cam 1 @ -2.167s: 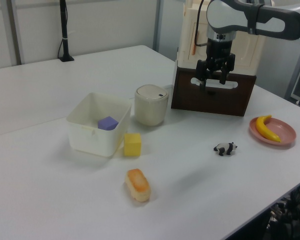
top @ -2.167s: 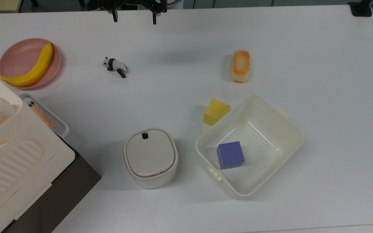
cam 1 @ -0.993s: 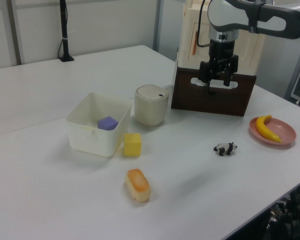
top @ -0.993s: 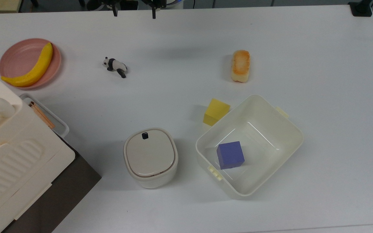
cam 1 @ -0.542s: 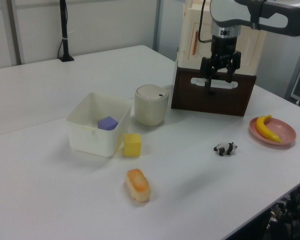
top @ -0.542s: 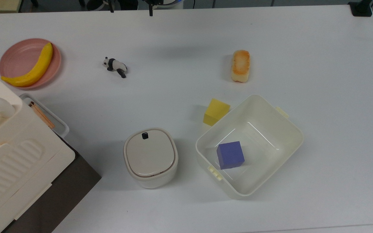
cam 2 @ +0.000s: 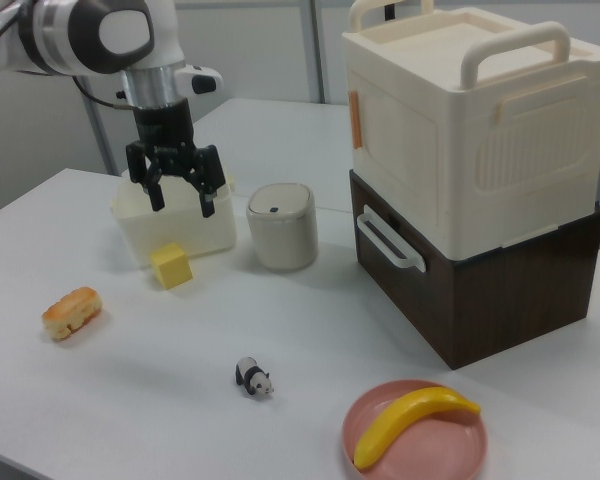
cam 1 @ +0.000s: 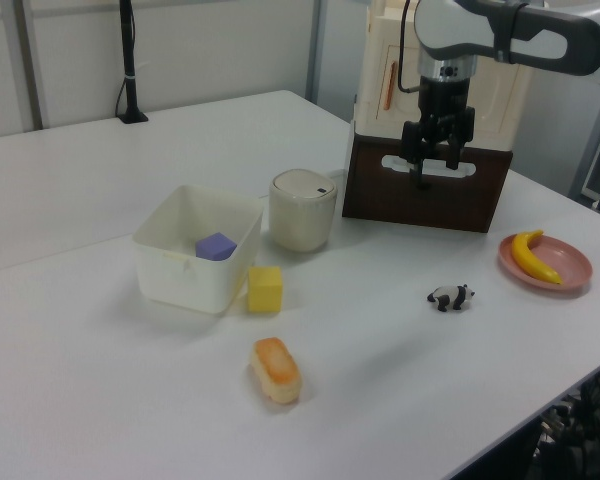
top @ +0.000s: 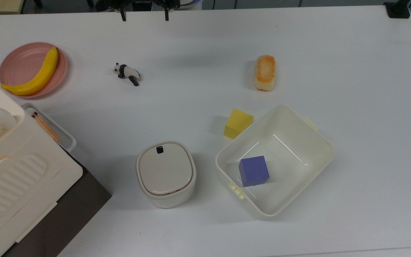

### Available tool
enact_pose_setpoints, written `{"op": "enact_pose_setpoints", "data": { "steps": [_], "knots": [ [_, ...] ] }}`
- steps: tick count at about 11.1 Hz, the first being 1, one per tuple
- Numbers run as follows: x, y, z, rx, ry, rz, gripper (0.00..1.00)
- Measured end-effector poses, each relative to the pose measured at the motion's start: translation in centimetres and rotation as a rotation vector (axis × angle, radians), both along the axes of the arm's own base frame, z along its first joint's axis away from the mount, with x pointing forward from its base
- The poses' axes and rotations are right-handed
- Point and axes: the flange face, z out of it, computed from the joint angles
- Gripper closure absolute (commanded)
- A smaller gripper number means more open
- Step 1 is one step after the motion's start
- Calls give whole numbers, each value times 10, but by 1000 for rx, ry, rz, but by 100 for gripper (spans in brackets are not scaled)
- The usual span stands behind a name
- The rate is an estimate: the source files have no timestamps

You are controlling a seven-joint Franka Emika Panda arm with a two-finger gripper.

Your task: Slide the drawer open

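Observation:
The drawer [cam 2: 470,290] is a dark brown wooden box under a cream ribbed box [cam 2: 470,130]. Its white loop handle [cam 2: 388,241] faces the right view's left, and the front panel looks pushed in. The same handle [top: 54,128] sticks out at the top view's left, and the brown front [cam 1: 425,195] faces the camera in the left view. My gripper [top: 145,16] hangs open and empty at the top view's top edge, high above the table and far from the drawer. It appears again in the right view [cam 2: 182,198] and in the left view [cam 1: 432,165].
A pink plate [top: 20,60] with a banana [top: 36,76] lies near the drawer. On the table are a toy panda [top: 127,73], a bread roll [top: 264,72], a yellow cube [top: 238,123], a lidded pot [top: 165,173] and a cream tub [top: 319,139] holding a blue cube [top: 253,171].
The open gripper drew back toward the top view's top edge and rose slightly, then dipped a little. The drawer and the table's objects have not moved.

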Motion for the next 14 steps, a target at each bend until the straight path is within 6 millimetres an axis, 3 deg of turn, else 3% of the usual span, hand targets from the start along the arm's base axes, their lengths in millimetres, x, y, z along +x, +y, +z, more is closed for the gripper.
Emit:
{"op": "enact_pose_setpoints", "data": {
  "steps": [2,11,14],
  "knots": [
    [5,0,-8,6,17,53,0],
    [1,-4,-8,7,53,52,0],
    [0,-28,-9,17,48,-92,0]
  ]
}}
